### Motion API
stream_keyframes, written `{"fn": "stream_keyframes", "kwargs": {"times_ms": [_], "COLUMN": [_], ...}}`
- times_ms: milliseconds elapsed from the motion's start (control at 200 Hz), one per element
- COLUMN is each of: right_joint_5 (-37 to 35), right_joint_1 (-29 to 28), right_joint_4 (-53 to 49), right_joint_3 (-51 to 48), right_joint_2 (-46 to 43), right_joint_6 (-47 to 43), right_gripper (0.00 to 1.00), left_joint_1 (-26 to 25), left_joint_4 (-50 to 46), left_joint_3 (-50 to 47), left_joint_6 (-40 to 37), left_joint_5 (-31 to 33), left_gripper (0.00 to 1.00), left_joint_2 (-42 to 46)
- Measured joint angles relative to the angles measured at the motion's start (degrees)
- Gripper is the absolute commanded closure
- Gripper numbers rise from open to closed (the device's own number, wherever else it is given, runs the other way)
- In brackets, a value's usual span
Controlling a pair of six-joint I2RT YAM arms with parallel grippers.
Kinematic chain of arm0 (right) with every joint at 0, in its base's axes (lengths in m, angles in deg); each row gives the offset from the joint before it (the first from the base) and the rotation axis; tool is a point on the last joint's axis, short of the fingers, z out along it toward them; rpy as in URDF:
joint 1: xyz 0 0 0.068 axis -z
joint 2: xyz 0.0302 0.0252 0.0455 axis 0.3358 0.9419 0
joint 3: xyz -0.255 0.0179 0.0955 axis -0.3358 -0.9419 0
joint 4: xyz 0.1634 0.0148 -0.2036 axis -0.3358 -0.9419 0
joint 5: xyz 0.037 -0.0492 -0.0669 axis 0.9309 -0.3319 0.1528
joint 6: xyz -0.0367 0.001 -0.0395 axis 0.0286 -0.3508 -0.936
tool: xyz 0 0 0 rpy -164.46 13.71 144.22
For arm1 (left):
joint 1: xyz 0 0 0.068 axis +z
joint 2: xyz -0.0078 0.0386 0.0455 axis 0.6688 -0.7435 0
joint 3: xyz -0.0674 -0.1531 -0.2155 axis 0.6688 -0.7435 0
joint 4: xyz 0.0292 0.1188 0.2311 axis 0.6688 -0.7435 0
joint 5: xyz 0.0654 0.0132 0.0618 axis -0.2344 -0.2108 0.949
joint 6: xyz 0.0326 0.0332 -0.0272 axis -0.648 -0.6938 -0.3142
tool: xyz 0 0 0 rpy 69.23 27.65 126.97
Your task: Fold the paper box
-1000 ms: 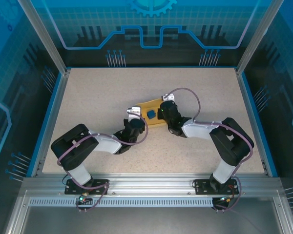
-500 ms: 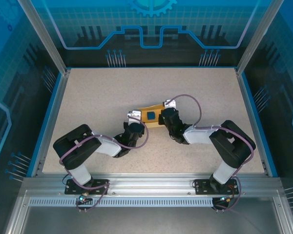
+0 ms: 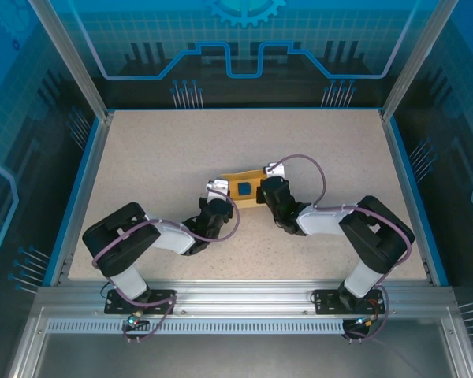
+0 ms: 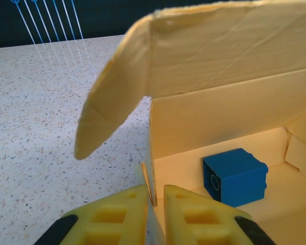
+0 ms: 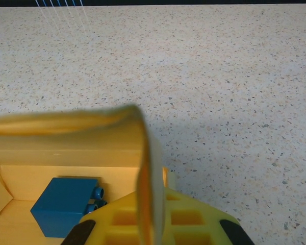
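Paper box [image 4: 219, 102] around blue cube [image 4: 235, 176]

Bright, even overhead light washes your speckled worktop [image 3: 142, 157]. At the right wrist, the paper box [image 5: 66, 138] throws a soft shadow rightward, its near flap blurred; your right pincer's fingers [image 4: 117, 219] also sit soft, out of focus.
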Motion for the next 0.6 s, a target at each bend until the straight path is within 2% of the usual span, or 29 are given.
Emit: {"fn": "stream_keyframes", "kwargs": {"times_ms": [265, 600], "right_joint_5": [-0.7, -1.4], "right_joint_1": [-0.9, -1.4], "right_joint_4": [0.3, 0.3], "right_joint_3": [-0.7, -0.8], "right_joint_2": [-0.4, -0.4], "right_joint_6": [-0.5, -1.0], "right_gripper": [1.00, 1.00], "left_joint_1": [-0.3, -1.0], "left_joint_4": [-1.2, -2.2], "left_joint_3": [-1.2, -2.6], "left_joint_6": [0.2, 0.2], "left_joint_5": [-0.7, -2.0], "left_gripper": [0.67, 0.58], "left_joint_2": [2.1, 4.9]}}
